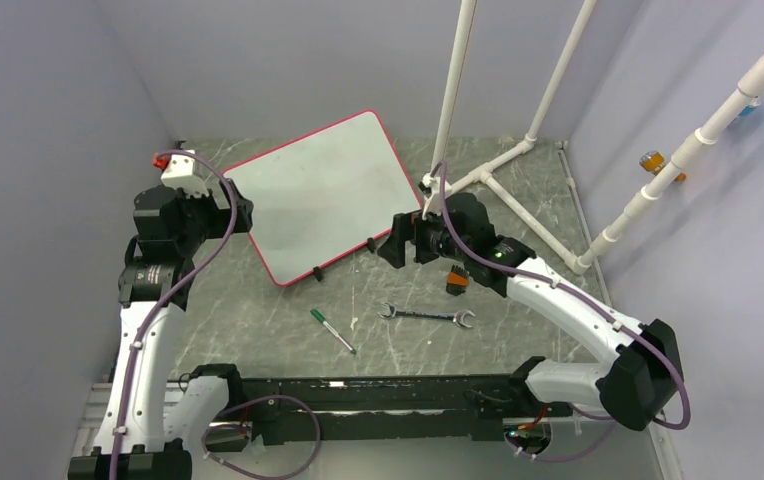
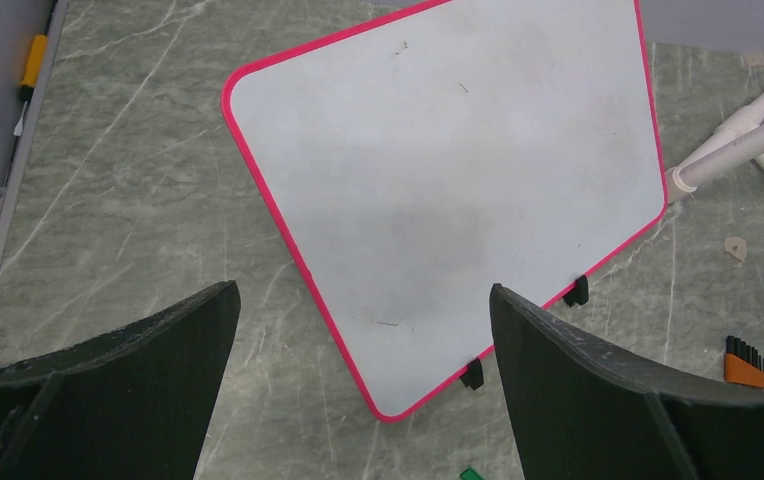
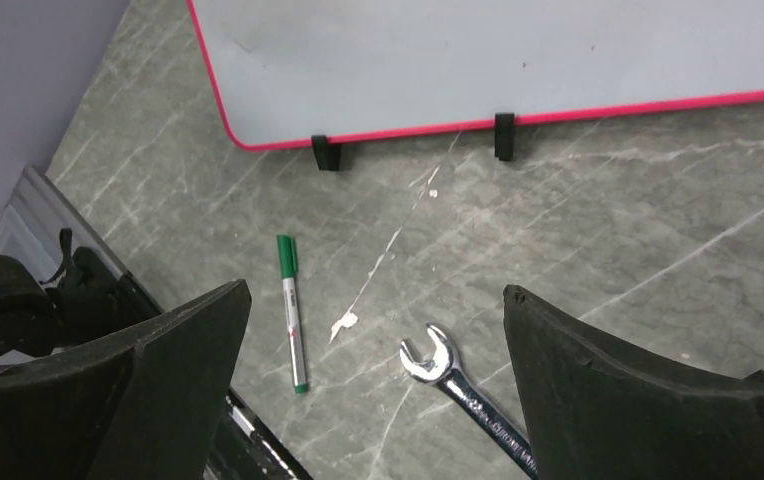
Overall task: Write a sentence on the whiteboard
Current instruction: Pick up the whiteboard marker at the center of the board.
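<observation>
Whiteboard (image 1: 318,195) lies on table (image 1: 258,330); left hand (image 2: 363,290) and right hand (image 3: 375,288) spread wide, empty.

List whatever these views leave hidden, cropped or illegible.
- Right wrist: silver open-ended wrench, handle end behind a black finger of the right pincer.
- Right wrist: print on green-capped white marker pen, too small.
- Left wrist: red-rimmed white whiteboard, far edge cropped by the frame.

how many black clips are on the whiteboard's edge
2. Both are on the near rim of the whiteboard, facing the arms: the left clip by the board's nearest corner, the right clip further along that rim. No others show.
</observation>
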